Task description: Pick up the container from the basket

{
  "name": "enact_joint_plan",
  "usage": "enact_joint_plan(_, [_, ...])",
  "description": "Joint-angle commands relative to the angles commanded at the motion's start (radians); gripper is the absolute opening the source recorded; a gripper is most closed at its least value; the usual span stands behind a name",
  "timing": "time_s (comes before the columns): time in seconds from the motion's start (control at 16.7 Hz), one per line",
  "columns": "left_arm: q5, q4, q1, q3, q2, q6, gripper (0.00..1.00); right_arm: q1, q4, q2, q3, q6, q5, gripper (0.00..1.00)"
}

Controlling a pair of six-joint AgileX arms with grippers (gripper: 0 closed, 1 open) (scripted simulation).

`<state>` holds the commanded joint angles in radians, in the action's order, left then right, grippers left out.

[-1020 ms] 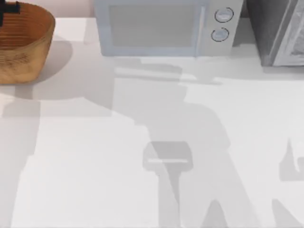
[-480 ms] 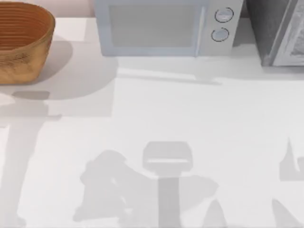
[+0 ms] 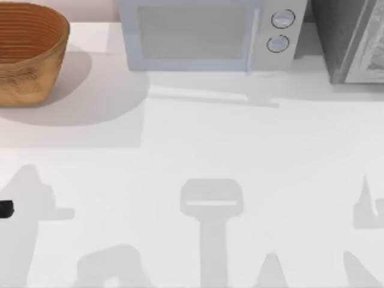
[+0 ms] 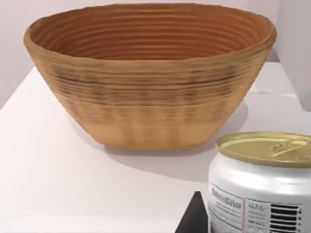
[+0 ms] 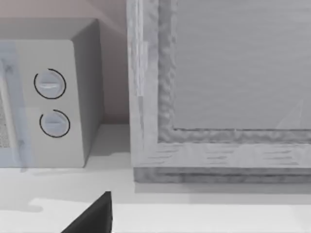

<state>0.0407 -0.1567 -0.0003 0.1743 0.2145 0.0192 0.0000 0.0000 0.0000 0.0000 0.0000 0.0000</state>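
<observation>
In the left wrist view the container (image 4: 265, 182) sits close before the camera, upright, its gold top level and its white side with printed markings facing the lens. A dark finger (image 4: 192, 216) of the left gripper shows just beside the can's lower side; whether the fingers are clenched on the can or released cannot be told. The basket (image 4: 150, 77) stands beyond the can on the white surface (image 4: 58, 174), apart from it, its ribbed orange interior open to view with nothing seen inside. The can is thus outside the basket.

From above, the basket (image 3: 27, 54) sits at the far left corner of the surface (image 3: 198, 150), and a small dark piece of the left arm (image 3: 5, 209) pokes in at the left edge, well nearer than the basket. A microwave (image 3: 207, 33) stands along the back edge, with a grey cabinet (image 3: 351, 39) at the back right. The broad middle and front of the surface lie bare.

The right wrist view looks at the microwave's two dials (image 5: 51, 104) and the cabinet (image 5: 218, 87), with a dark finger tip (image 5: 95, 216) low in the picture; its fingers' state cannot be told.
</observation>
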Motion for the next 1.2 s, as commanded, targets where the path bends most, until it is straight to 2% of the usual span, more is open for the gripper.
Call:
enact_joint_plan(0.3, [-0.038,0.149,0.0,-0.167,-0.204,-0.018,0.0,0.0,0.0,0.0,0.0,0.0,0.0,1.0])
enact_joint_plan(0.78, [-0.039,0.154,0.002,-0.173,-0.21,-0.017,0.0,0.0,0.0,0.0,0.0,0.0,0.0,1.0])
enact_joint_plan(0.9, [-0.057,0.192,-0.001,-0.148,-0.171,-0.022,0.0,0.0,0.0,0.0,0.0,0.0,0.0,1.0])
enact_joint_plan(1.2, [-0.177,0.386,-0.02,-0.022,0.054,-0.031,0.0,0.0,0.0,0.0,0.0,0.0,0.0,1.0])
